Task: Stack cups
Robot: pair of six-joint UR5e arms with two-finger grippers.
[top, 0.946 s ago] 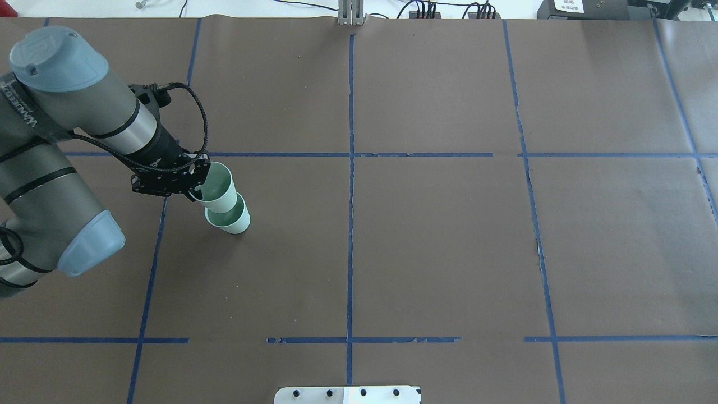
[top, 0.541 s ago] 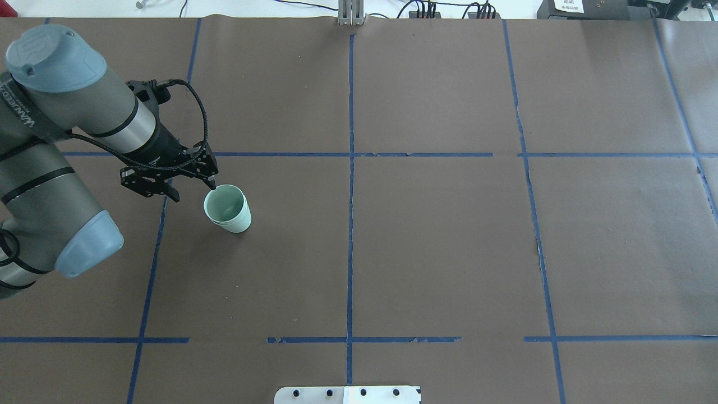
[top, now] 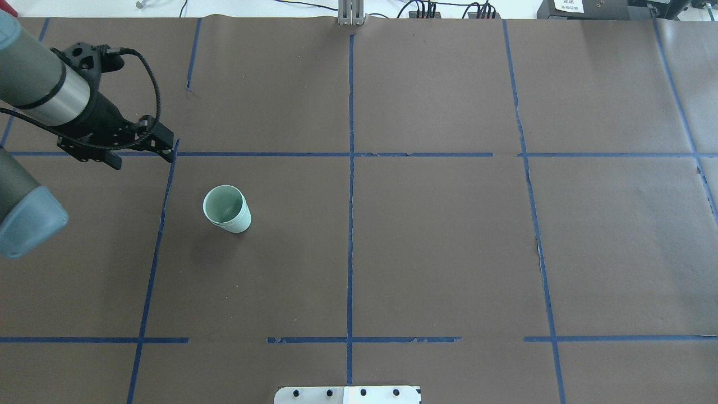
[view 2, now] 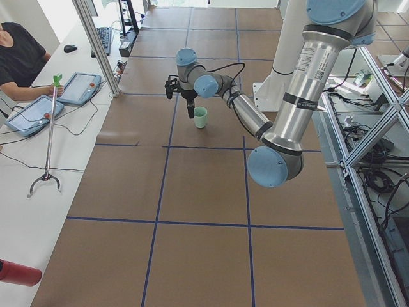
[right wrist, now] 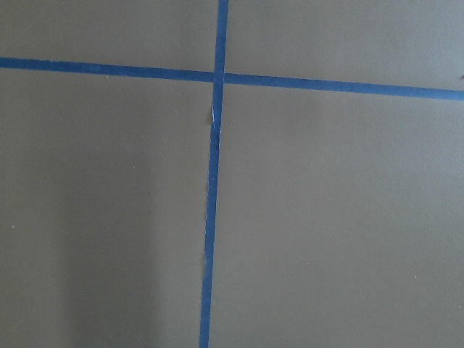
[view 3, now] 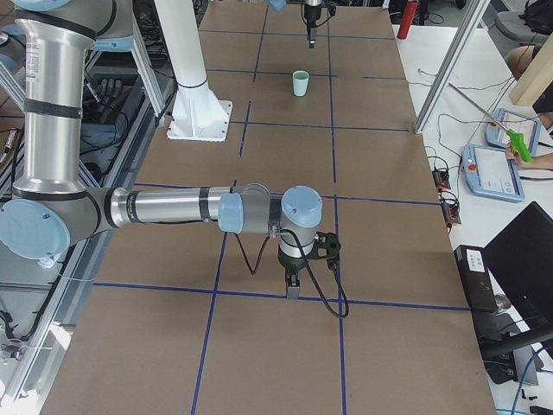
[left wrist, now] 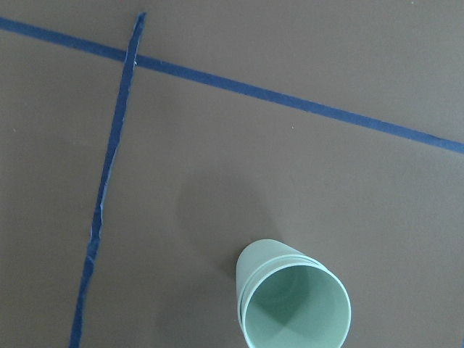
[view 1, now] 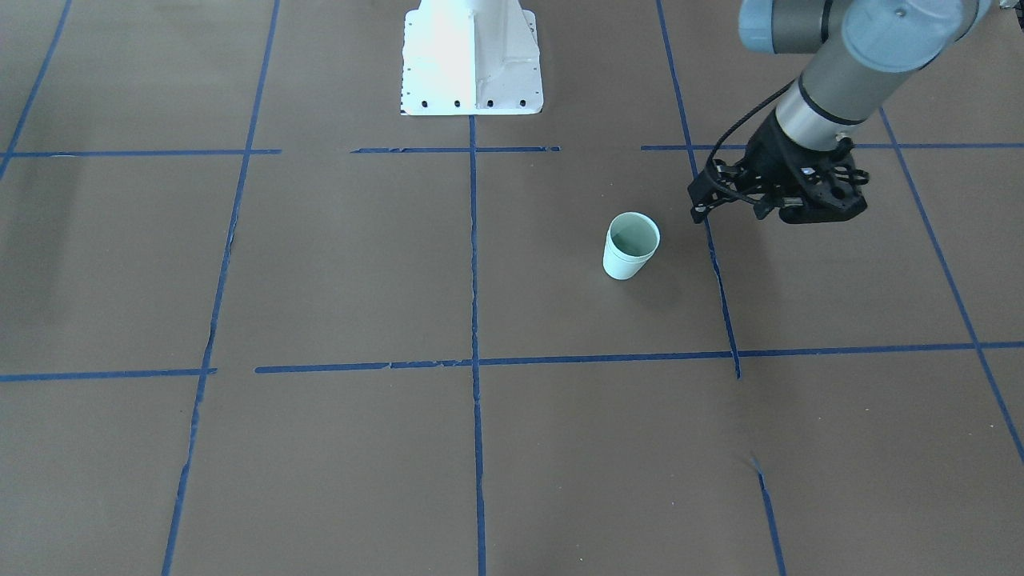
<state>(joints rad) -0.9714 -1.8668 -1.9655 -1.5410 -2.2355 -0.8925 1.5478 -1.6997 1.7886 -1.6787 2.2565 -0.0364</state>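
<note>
Bright, even, diffuse light covers the matte brown surface (top: 437, 235). The cups (top: 226, 209), well apart from the left gripper (top: 143, 160), cast only a faint, soft shadow. The white base (view 1: 472, 56) is washed out. Focus is sharp throughout.

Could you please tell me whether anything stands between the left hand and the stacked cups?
Nothing visible does. The open left hand hangs apart from the nested cups, which stand upright. Only the bare brown table covering, crossed by a blue tape line, lies between them.
</note>
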